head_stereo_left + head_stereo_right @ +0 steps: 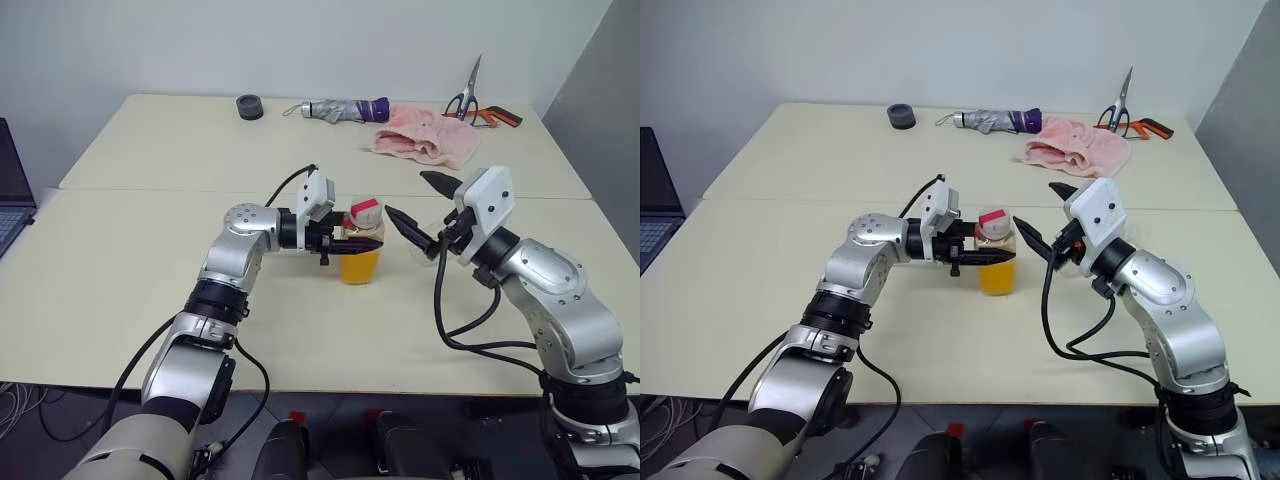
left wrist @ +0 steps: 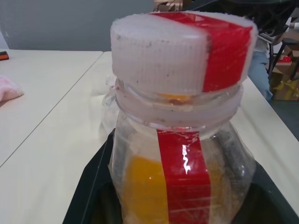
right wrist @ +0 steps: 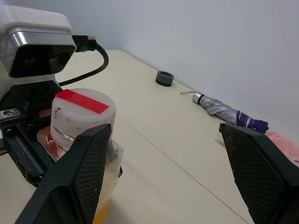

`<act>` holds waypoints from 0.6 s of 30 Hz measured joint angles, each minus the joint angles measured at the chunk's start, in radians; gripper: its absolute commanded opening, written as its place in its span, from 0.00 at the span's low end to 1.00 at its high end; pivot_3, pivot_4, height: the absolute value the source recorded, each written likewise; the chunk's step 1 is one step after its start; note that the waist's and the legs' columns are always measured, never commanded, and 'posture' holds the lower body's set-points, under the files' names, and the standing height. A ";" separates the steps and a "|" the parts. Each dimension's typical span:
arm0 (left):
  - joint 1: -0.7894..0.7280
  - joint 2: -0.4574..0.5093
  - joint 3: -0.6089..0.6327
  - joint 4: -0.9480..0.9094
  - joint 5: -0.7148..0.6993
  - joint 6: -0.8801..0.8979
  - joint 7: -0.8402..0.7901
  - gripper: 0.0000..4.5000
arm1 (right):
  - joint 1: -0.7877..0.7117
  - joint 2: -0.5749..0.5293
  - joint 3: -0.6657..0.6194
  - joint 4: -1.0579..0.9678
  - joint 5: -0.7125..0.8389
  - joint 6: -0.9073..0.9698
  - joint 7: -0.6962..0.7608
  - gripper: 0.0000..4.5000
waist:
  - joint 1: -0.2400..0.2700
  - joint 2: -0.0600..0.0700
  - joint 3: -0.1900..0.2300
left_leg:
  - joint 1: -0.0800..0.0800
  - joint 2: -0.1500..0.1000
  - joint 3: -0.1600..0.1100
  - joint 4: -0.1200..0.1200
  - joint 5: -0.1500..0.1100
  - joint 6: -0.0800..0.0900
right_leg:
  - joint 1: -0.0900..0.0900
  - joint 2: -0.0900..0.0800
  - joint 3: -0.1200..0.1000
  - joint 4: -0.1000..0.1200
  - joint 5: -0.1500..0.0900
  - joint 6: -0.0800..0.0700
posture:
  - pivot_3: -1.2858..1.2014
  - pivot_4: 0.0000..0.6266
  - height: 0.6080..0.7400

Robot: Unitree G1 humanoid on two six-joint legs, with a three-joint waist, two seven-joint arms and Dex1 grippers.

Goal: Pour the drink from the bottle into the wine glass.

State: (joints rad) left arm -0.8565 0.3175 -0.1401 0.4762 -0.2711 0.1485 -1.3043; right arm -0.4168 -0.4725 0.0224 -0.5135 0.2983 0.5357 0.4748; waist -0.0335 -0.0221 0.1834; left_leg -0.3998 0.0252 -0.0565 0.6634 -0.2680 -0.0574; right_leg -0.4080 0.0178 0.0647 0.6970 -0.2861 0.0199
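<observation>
Near worktop (image 1: pixel 150 300) centre | left end effector (image 1: pixel 345 240) clamps bottle (image 1: pixel 361 245), cap (image 1: pixel 366 209) on | right end effector (image 1: pixel 428 212) wide, beside cap | risk: twisting cap spins bottle, spills drink (image 1: pixel 360 266)

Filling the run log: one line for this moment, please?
left gripper: shut on bottle, cap on | right gripper: open, beside cap | drink: unpoured

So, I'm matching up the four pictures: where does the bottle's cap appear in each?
Left eye view: cap, centre, just right of the left hand.
Right eye view: centre.
Left wrist view: fills the top.
Right wrist view: lower left.
Shared landmark: pink cloth at the table's far edge.
</observation>
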 measured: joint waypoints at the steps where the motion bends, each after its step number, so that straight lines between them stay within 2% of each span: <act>1: 0.000 0.000 0.000 0.000 0.000 -0.001 0.000 0.41 | 0.000 0.004 0.001 0.000 0.000 0.001 0.001 0.87 | 0.000 0.000 0.000 | 0.000 0.000 0.000 0.000 0.000 0.000 | 0.000 0.000 0.000 0.000 0.000 0.000 | 0.52 0.24 1.00; 11: 0.000 0.000 0.000 0.000 0.000 -0.002 0.001 0.41 | 0.008 -0.001 -0.001 -0.003 0.001 0.013 0.007 0.87 | 0.000 0.000 0.000 | 0.000 0.000 0.000 0.000 0.000 0.000 | 0.000 0.000 0.000 0.000 0.000 0.000 | 0.52 0.24 1.00; 18: 0.000 0.000 0.000 0.000 0.000 -0.002 0.001 0.41 | 0.057 -0.070 -0.036 -0.017 0.030 0.021 0.052 0.87 | 0.001 0.000 0.000 | 0.000 0.000 0.000 0.000 0.000 0.000 | 0.000 0.000 0.000 0.000 0.000 0.000 | 0.52 0.24 1.00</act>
State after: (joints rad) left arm -0.8565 0.3174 -0.1401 0.4762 -0.2711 0.1460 -1.3031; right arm -0.3596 -0.5428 -0.0140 -0.5302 0.3288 0.5565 0.5272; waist -0.0326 -0.0221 0.1834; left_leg -0.3999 0.0249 -0.0565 0.6635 -0.2681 -0.0574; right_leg -0.4080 0.0177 0.0648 0.6970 -0.2861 0.0199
